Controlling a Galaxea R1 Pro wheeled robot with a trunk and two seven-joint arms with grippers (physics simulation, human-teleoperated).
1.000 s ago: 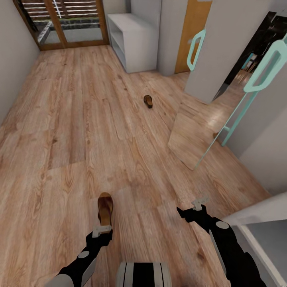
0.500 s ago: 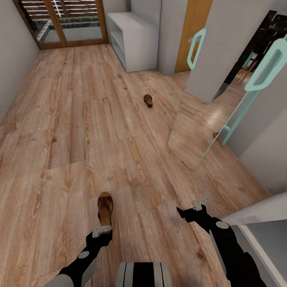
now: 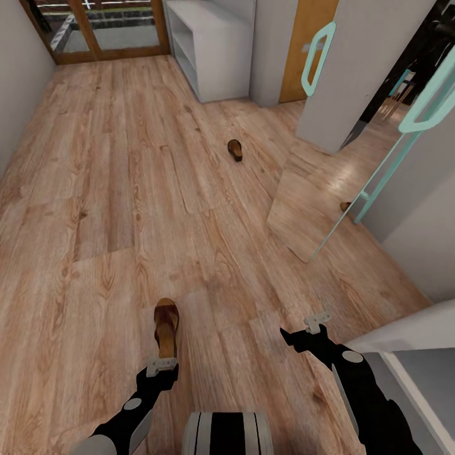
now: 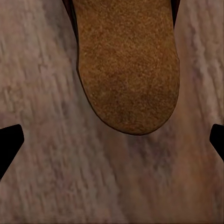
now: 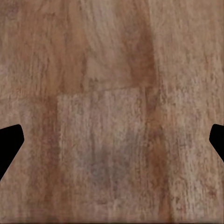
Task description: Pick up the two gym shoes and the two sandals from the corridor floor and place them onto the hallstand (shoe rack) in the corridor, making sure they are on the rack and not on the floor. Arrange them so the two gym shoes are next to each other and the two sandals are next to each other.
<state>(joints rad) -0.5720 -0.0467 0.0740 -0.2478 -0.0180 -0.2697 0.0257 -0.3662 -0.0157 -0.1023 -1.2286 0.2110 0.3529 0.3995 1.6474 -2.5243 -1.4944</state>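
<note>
Tan suede-grained sandal (image 4: 128, 65), rounded heel, wood-plank floor (image 3: 95, 189), left claw (image 4: 112, 142) spread

Brown sandal (image 3: 166, 327) with tan insole; light brown grained floor (image 3: 114, 189)

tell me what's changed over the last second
The whole head view has shifted: the far sandal, the pale-grey rack and the glass doors sit higher in the picture and the near sandal a little higher, so the camera moved, not the things. Nothing was grasped or released. Both sandals lie on the wood floor as before, and the left gripper and right gripper remain open and empty.
</note>
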